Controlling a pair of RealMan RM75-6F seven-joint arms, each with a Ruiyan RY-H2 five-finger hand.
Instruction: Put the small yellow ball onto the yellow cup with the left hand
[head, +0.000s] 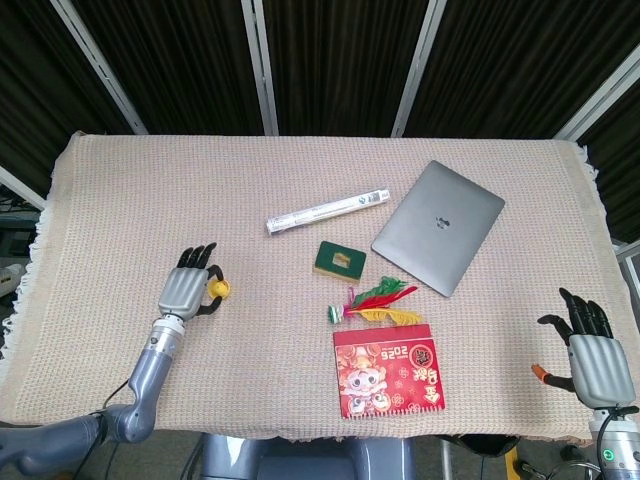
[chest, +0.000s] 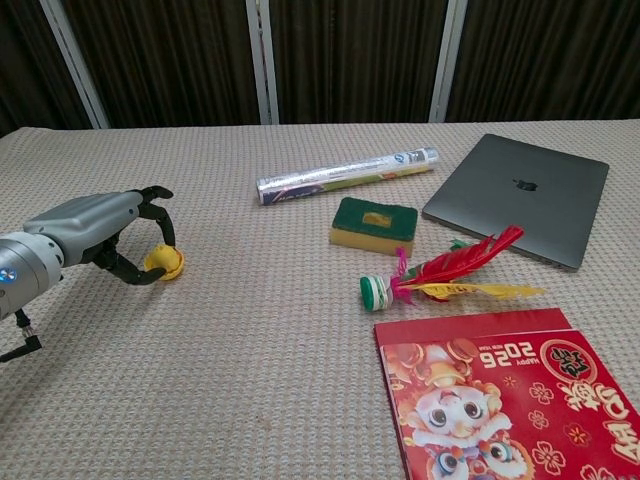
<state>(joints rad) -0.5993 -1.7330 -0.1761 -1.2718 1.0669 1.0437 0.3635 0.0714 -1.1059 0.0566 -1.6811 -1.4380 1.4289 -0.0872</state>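
The yellow cup (chest: 168, 264) lies on the woven cloth at the left, and shows as a yellow spot (head: 219, 290) in the head view. The small yellow ball (chest: 155, 259) is in the mouth of the cup, and the two are hard to tell apart. My left hand (chest: 95, 232) (head: 186, 285) reaches in from the left. Its dark fingertips (chest: 160, 196) curl over the ball and its thumb sits under it. My right hand (head: 590, 350) hangs past the table's near right corner, fingers spread, holding nothing.
A foil roll (chest: 345, 173), a green-and-yellow sponge (chest: 372, 221), a grey laptop (chest: 520, 195), a feather shuttlecock (chest: 440, 275) and a red calendar (chest: 490, 400) occupy the middle and right. Black curtains stand behind the table's far edge.
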